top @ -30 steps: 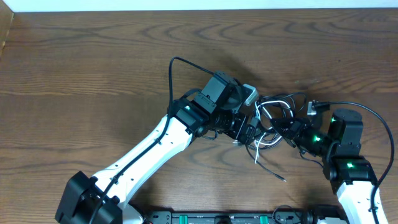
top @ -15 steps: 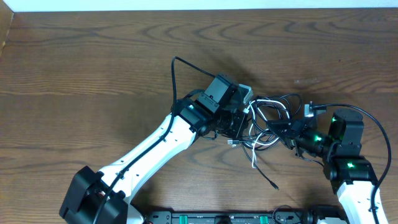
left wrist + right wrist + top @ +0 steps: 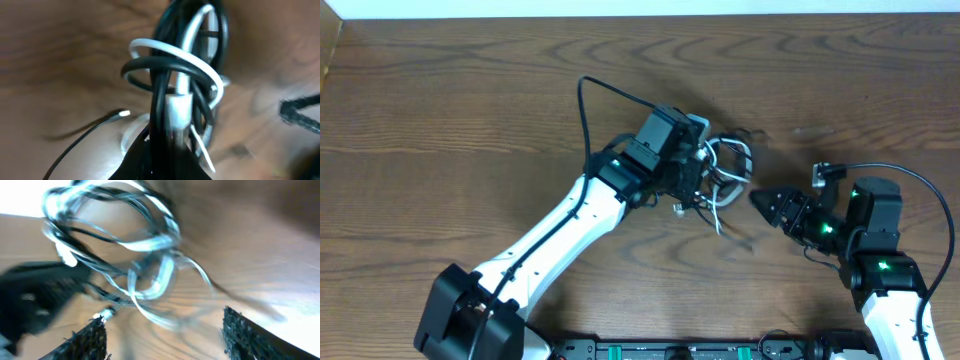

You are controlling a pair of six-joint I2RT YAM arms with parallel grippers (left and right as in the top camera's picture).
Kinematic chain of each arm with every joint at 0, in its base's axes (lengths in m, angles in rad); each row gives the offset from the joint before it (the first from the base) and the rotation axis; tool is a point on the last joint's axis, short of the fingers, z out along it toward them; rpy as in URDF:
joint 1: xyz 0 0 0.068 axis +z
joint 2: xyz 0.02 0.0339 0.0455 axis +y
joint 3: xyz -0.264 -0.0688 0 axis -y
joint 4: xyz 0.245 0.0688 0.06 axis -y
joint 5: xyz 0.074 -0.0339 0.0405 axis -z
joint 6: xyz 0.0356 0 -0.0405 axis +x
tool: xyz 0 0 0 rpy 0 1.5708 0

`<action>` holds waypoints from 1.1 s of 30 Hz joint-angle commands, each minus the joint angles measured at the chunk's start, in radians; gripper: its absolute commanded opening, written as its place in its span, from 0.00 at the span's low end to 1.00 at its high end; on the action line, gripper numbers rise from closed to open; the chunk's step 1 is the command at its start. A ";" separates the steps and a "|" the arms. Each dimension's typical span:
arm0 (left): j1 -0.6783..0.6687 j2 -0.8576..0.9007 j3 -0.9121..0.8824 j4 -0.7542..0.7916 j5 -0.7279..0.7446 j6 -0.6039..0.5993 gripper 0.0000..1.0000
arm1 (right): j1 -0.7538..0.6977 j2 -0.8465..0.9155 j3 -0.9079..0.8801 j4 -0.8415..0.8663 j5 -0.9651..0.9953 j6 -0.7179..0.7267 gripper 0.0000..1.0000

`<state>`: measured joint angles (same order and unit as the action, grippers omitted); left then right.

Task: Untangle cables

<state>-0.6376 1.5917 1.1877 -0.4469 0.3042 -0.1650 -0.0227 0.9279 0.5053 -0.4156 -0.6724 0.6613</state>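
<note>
The cables (image 3: 728, 172) are a small tangle of black and white cords just right of the table's middle. My left gripper (image 3: 698, 190) is shut on the tangle's left side. In the left wrist view the looped cords (image 3: 175, 75) rise straight out of the closed jaws (image 3: 167, 150), a white plug among them. My right gripper (image 3: 767, 203) stands open a short way right of the tangle and apart from it. In the right wrist view, blurred, the bundle (image 3: 125, 245) lies beyond the spread fingers (image 3: 87, 340), with nothing between them.
The left arm's own thick black wire (image 3: 588, 110) arches up behind its wrist. Another thick wire (image 3: 910, 180) loops over the right arm. The wooden table (image 3: 470, 90) runs to a white back edge (image 3: 640, 14). A black rail (image 3: 680, 350) lies along the front.
My left gripper has shut on the tangle and dragged it left and away. My right gripper has let go, opened and now sits apart from the cords.
</note>
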 commanded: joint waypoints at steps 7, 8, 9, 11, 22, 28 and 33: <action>0.013 0.005 0.007 -0.022 0.103 0.330 0.07 | 0.001 -0.005 0.003 0.147 -0.186 -0.093 0.53; 0.013 0.005 0.007 -0.022 0.127 0.330 0.07 | 0.001 -0.005 0.003 0.165 -0.158 -0.070 0.52; 0.013 0.005 0.007 -0.022 0.148 0.330 0.08 | 0.001 -0.005 0.003 0.174 -0.133 -0.058 0.50; 0.013 0.005 0.007 -0.023 0.192 0.330 0.07 | 0.002 -0.005 0.003 0.182 -0.079 -0.040 0.46; 0.006 0.005 0.007 -0.023 0.291 0.330 0.07 | 0.005 0.063 0.003 0.200 -0.018 0.518 0.26; -0.024 0.005 0.007 -0.022 0.291 0.330 0.07 | 0.005 0.145 0.003 0.311 -0.018 0.588 0.21; -0.029 0.005 0.007 -0.023 0.287 0.330 0.07 | 0.003 0.170 0.003 0.335 -0.014 0.617 0.20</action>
<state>-0.6659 1.5944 1.1877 -0.4706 0.5682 0.1547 -0.0219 1.0908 0.5034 -0.0883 -0.6945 1.2335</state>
